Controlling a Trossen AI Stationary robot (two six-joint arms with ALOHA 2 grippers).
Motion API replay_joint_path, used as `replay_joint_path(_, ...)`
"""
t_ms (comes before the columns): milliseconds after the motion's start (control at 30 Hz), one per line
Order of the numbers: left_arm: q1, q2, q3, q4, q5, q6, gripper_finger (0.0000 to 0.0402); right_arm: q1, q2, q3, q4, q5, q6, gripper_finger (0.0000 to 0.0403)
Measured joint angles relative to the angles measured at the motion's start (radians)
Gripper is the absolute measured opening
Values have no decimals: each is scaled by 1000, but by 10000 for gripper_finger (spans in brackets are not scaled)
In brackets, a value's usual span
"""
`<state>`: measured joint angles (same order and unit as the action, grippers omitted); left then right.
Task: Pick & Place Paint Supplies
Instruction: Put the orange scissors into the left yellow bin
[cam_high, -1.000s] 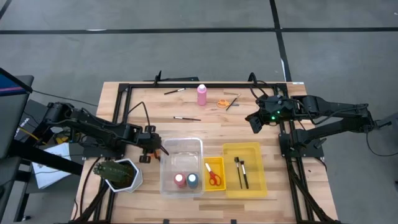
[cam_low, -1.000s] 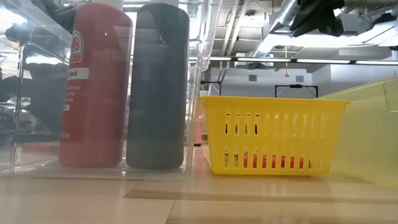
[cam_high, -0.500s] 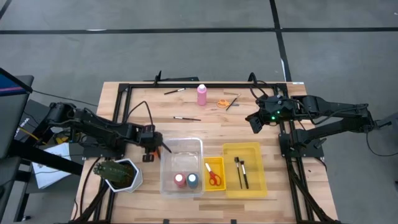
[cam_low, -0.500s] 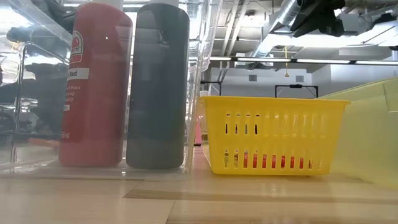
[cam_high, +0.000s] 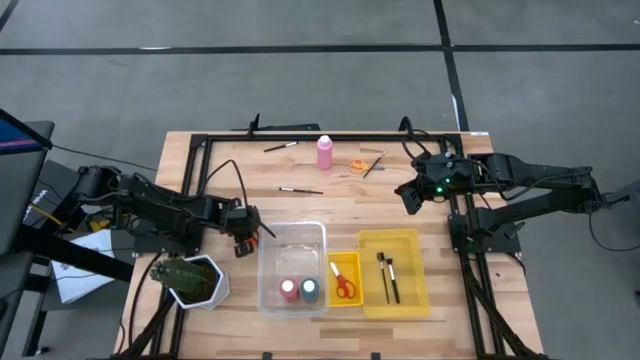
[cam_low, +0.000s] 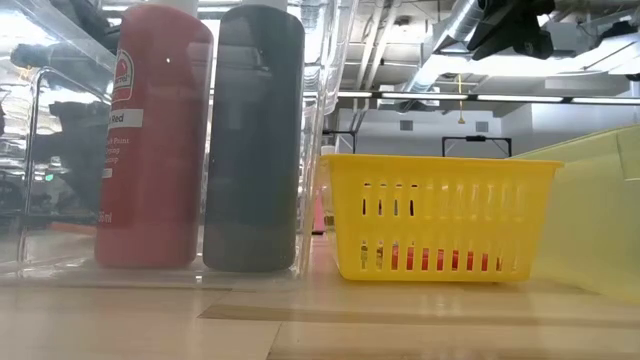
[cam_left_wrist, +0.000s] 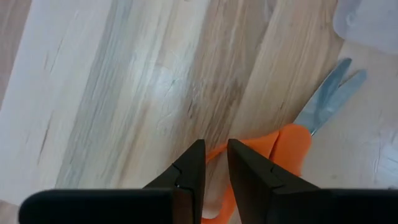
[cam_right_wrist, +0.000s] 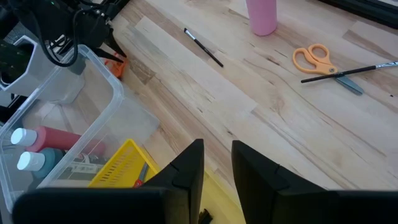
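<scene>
While mid-carry by the look of it, pinched the orange-handled scissors (cam_left_wrist: 289, 140) by the handle in the left gripper (cam_left_wrist: 216, 144), fingers nearly pressed together around it, blades aimed at a corner of the clear bin (cam_high: 292, 226). Could not tell whether lifted or resting on the surface (cam_high: 200, 170). Judged the next move as a short carry past the clear bin to the small yellow basket (cam_high: 344, 256), where a red-handled pair (cam_high: 344, 286) already lay, then a release over it, blades kept clear of the bin wall. Held the right gripper (cam_right_wrist: 217, 144) waiting above the surface's right side, fingers slightly apart on nothing. Found the grip itself only in the left wrist view; from above, just a speck of orange beside the bin. Found in the right wrist view what remained out: a second orange pair (cam_right_wrist: 314, 57), the pink bottle (cam_right_wrist: 261, 15), two loose brushes (cam_right_wrist: 203, 38). Got from the low view only the red bottle (cam_low: 155, 130) and dark bottle (cam_low: 255, 130) in the bin.
</scene>
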<state>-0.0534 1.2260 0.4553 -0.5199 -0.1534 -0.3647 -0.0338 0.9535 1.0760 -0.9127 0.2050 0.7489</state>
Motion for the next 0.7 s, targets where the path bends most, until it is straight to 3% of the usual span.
replay_joint_path(300,-4,-116,-6,-7,-79,75,63,0,0,0,1,0,3,79)
replay_joint_path(500,-4,-187,-6,-3,-18,214,63,0,0,0,3,0,3,79)
replay_joint_path(700,-4,-170,-14,16,-1,312,77,0,0,0,3,1,3,79)
